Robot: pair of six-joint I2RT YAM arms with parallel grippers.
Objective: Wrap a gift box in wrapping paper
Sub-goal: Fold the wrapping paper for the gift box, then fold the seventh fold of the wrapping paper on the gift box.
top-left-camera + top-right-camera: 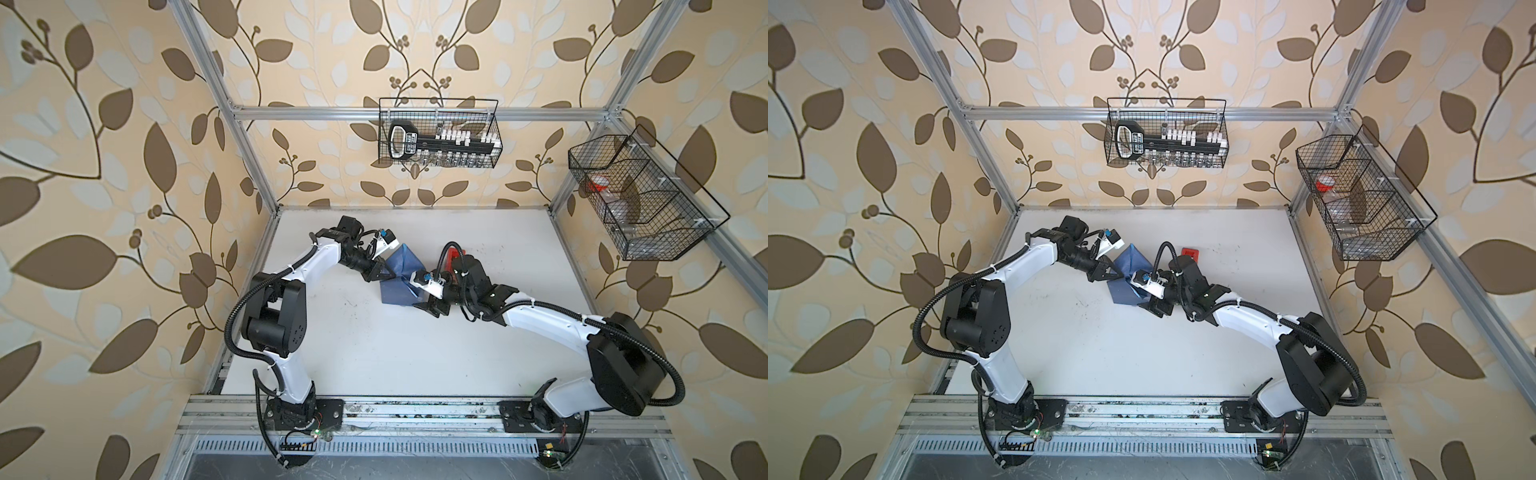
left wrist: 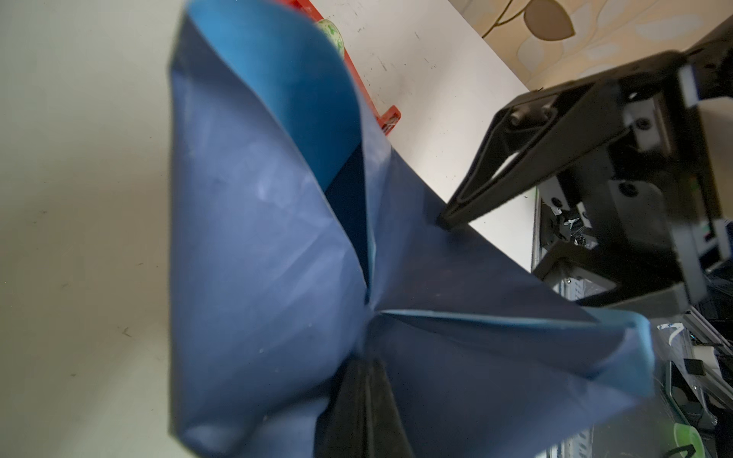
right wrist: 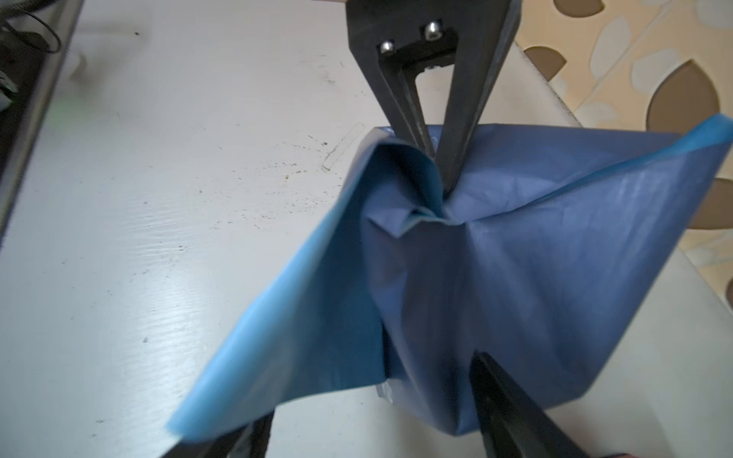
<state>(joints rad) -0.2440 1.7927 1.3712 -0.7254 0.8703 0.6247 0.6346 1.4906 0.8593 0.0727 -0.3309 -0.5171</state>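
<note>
The wrapping paper (image 1: 400,274), slate-blue outside and sky-blue inside, is bunched up in a mound at mid-table in both top views (image 1: 1126,270). The gift box is hidden under it. My left gripper (image 2: 367,376) is shut on a gathered pinch of paper at the mound's top; the right wrist view shows that left gripper (image 3: 442,174) with creases radiating from its tips. My right gripper (image 3: 369,416) stands open at the mound's right side, its fingers (image 3: 496,396) straddling a loose sky-blue flap (image 3: 297,317) with nothing gripped. One right fingertip (image 2: 448,218) rests against the paper's edge.
A red tape dispenser (image 1: 1190,252) sits on the table just behind the right wrist, close to the paper (image 2: 390,117). A wire basket (image 1: 440,133) hangs on the back rail and another wire basket (image 1: 640,199) on the right rail. Frame posts bound the white table (image 1: 374,353).
</note>
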